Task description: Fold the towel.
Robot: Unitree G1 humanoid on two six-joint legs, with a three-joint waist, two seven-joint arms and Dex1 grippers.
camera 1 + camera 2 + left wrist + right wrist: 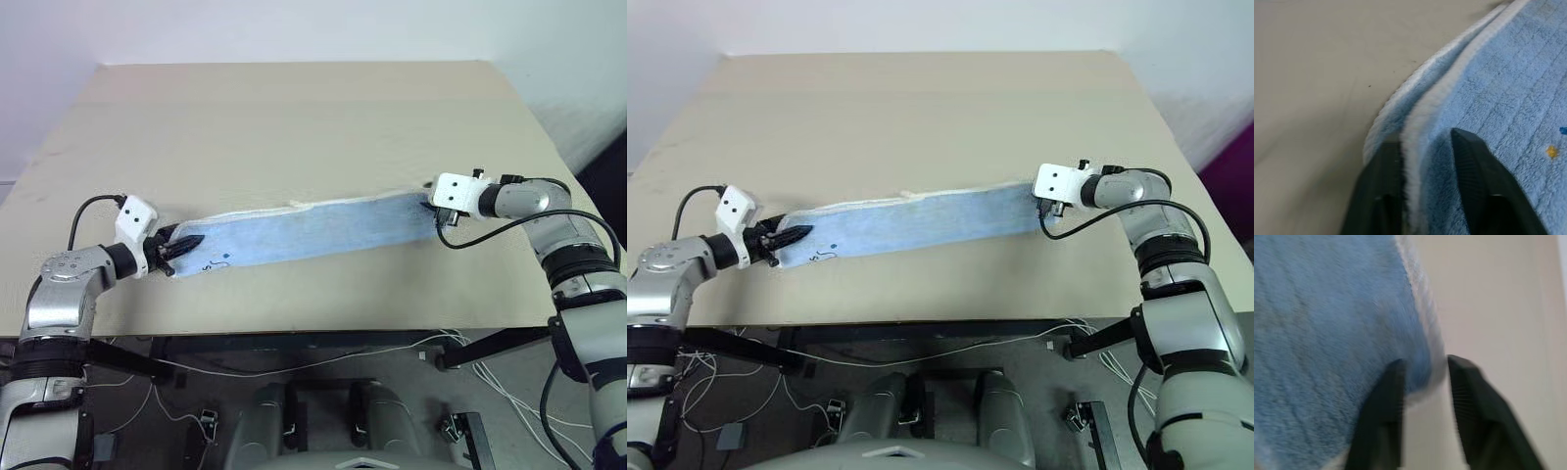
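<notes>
Here the towel [313,227] lies as a folded strip across the table [294,117] — left gripper [1427,147] and right gripper [1425,369], parted around its end edges, apparently releasing the finished fold.

L gripper [1425,147] fingers straddle towel [1498,98] white edge, doubled layers, on table [1312,73].

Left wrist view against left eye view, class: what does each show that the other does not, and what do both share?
Left wrist view alone: close up, the left claw has its fingers apart, astride the towel's white edging, and a tiny yellow speck shows on the pile.

Left eye view alone: the whole towel as a long folded strip across the table, with the right claw at its far end.

Both: light blue towel, tan table, left claw.
</notes>
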